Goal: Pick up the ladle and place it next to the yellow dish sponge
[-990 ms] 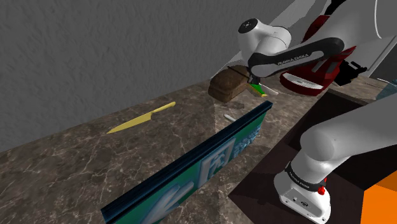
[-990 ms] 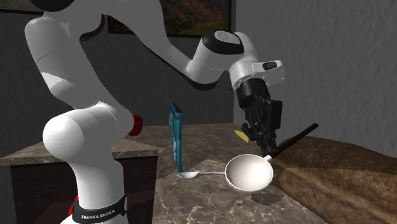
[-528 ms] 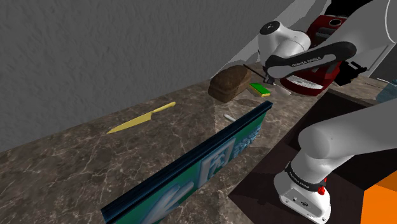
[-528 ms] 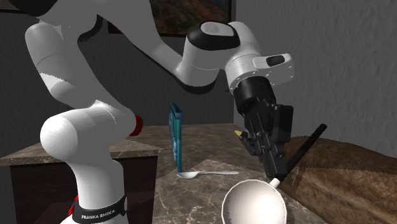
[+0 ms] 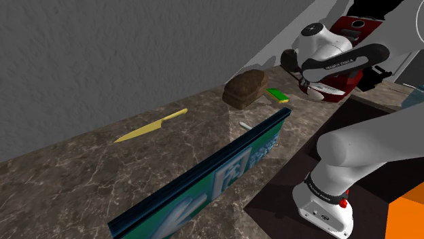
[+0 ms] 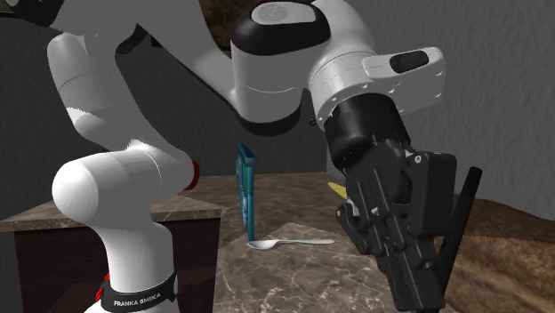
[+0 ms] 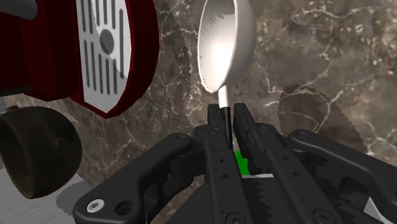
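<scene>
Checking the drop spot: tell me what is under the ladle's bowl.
Below the pale shiny ladle, dark marbled countertop shows around its bowl; the patch directly beneath is covered.

We find shoulder view dim, light flat; wall (image 5: 102, 54) dull grey, counter (image 5: 136, 170) with faint sheen. Second exterior view even darker; arm (image 6: 285, 62) shells bright on top, shaded beneath, soft gradients. In wrist view we note pale glare on ladle (image 7: 222, 38) bowl, jagged-edged shadows on marble beside it.
</scene>
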You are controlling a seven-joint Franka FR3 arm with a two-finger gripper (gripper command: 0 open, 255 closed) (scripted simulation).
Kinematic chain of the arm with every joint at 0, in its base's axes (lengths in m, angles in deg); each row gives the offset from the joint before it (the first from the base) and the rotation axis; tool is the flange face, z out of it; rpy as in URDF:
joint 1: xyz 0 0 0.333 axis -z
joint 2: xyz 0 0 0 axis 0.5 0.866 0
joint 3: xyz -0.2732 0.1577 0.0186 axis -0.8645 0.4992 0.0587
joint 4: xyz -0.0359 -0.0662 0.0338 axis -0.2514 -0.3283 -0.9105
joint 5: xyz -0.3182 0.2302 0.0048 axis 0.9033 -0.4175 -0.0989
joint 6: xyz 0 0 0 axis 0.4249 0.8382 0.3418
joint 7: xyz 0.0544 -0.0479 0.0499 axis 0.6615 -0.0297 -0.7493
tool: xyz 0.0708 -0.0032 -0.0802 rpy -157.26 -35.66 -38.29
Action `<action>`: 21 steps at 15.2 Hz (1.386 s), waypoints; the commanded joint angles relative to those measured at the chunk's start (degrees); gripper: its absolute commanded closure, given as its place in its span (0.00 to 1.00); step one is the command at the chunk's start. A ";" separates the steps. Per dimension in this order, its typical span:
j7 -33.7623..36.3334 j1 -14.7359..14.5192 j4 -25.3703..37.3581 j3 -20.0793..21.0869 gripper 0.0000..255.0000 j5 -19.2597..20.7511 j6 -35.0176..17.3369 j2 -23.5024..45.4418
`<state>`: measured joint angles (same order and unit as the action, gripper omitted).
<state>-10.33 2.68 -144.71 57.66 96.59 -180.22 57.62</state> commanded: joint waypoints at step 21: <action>-3.70 8.91 5.56 -14.73 1.00 12.58 -20.80 16.44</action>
<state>-15.09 11.32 -139.11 43.00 108.18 -200.16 73.20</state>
